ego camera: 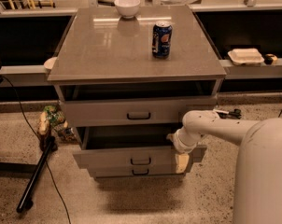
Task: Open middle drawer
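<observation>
The grey cabinet [136, 55] has three flat-fronted drawers with small dark loop handles. The middle drawer [113, 157] stands pulled out toward me, with its dark inside showing above its front; its handle [141, 161] is at the centre. The top drawer [99, 112] also sits slightly forward, and the bottom drawer [108, 172] is just below the middle one. My gripper [180, 161] hangs from the white arm at the right end of the middle drawer's front, reaching over its top edge.
A blue soda can [162, 39] and a white bowl [127, 6] stand on the cabinet top. A black pole [36, 176] lies on the floor at the left beside a snack bag [54, 118]. A white container [246, 56] sits on the right ledge.
</observation>
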